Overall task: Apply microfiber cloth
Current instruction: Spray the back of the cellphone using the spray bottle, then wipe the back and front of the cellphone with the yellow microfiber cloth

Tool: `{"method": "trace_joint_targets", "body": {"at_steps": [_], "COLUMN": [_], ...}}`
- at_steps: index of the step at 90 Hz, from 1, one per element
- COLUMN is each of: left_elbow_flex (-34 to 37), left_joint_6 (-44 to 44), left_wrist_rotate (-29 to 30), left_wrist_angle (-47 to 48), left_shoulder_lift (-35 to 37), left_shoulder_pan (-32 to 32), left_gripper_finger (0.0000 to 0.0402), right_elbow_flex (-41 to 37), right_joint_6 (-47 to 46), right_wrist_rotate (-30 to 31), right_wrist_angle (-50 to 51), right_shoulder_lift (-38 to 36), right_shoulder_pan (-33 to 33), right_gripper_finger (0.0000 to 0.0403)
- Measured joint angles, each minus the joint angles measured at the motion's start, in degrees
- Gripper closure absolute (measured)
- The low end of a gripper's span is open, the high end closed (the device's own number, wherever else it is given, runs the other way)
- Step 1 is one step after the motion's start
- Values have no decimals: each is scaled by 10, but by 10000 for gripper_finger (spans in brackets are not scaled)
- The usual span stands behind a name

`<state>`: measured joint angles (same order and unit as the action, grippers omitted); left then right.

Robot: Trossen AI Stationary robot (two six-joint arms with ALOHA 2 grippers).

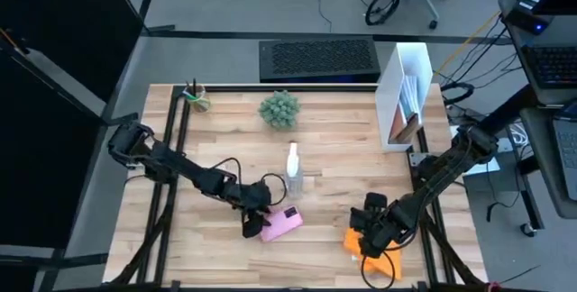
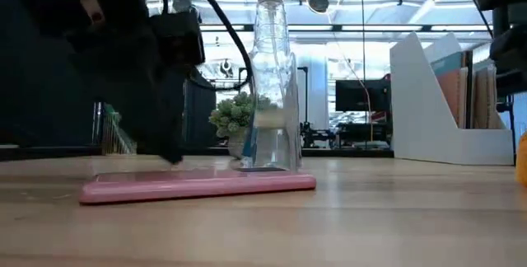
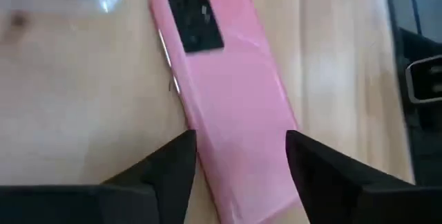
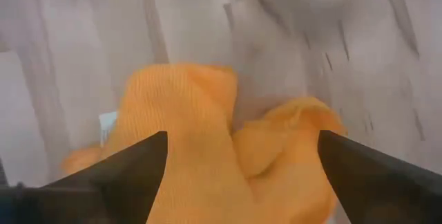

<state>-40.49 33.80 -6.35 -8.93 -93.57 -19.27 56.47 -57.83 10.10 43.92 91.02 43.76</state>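
High view: wooden table point(image 1: 325, 148); right fingers point(image 4: 242, 175) spread over microfiber cloth point(image 4: 200, 134) (left's straddle phone point(image 3: 228, 92)).

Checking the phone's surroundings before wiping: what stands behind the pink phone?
In the low view, the clear spray bottle stands upright just behind the pink phone, with a small green plant farther back. The left gripper hides the table behind the phone's other end.
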Motion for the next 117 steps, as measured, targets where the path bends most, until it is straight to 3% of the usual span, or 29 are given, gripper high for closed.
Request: {"method": "trace_joint_targets", "body": {"at_steps": [18, 29, 44, 57, 68, 79, 98, 117], "left_elbow_flex": [0, 0, -1, -1, -1, 0, -44, -51], "left_joint_6": [9, 18, 30, 35, 59, 57, 42, 34], "left_wrist_rotate": [39, 45, 48, 50, 52, 58, 73, 112], "left_wrist_angle": [28, 24, -15, -33, -34, -21, -36, -51], "left_shoulder_lift": [29, 0, -45, -69, -75, -53, -18, -66], "left_shoulder_pan": [-29, -52, -60, -59, -56, -60, -99, -120], "left_gripper_finger": [209, 221, 243, 274, 302, 326, 366, 398], "right_elbow_flex": [-1, -19, -16, -10, 17, 54, 55, 55], "right_joint_6": [-44, -76, -74, -19, 71, 186, 336, 438], "right_wrist_rotate": [-8, 5, 9, -4, 73, 130, 129, 117], "right_wrist_angle": [-15, -50, -65, -85, -112, -190, -313, -432], "right_shoulder_lift": [15, 52, 111, 117, 109, 104, 106, 120], "right_shoulder_pan": [32, 51, 52, 26, -8, -39, -104, -144], "right_gripper_finger": [54, 89, 191, 304, 385, 387, 398, 398]}}
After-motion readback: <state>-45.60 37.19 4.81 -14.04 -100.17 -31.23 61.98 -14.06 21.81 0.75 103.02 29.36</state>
